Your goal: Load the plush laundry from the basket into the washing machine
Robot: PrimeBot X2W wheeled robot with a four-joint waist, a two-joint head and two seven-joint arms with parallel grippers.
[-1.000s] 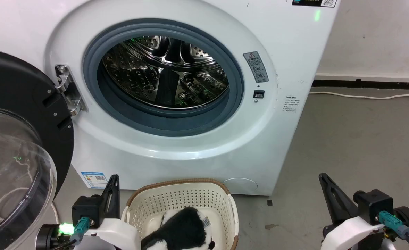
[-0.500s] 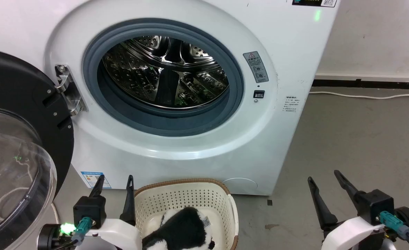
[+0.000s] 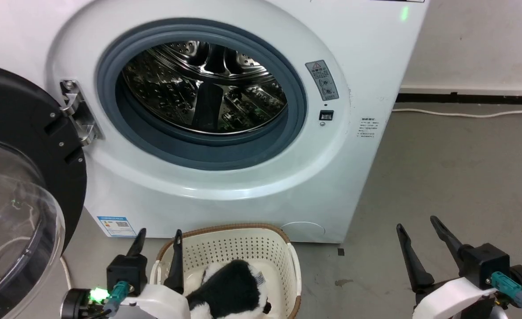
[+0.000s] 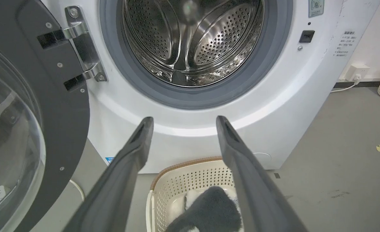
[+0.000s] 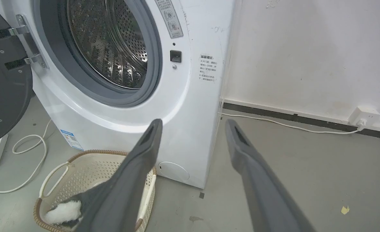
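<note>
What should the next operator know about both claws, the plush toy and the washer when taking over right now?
Left claw: open, empty, next to the left edge of the basket in the head view.
Right claw: open, empty, over the bare floor, well right of the basket.
Plush toy: lies in the basket, which stands on the floor in front of the washing machine.
Door: swung open to the left. The drum looks empty.
Done: door open, claws open.
Left: grasp the toy, lift it and put it in the drum.
</note>
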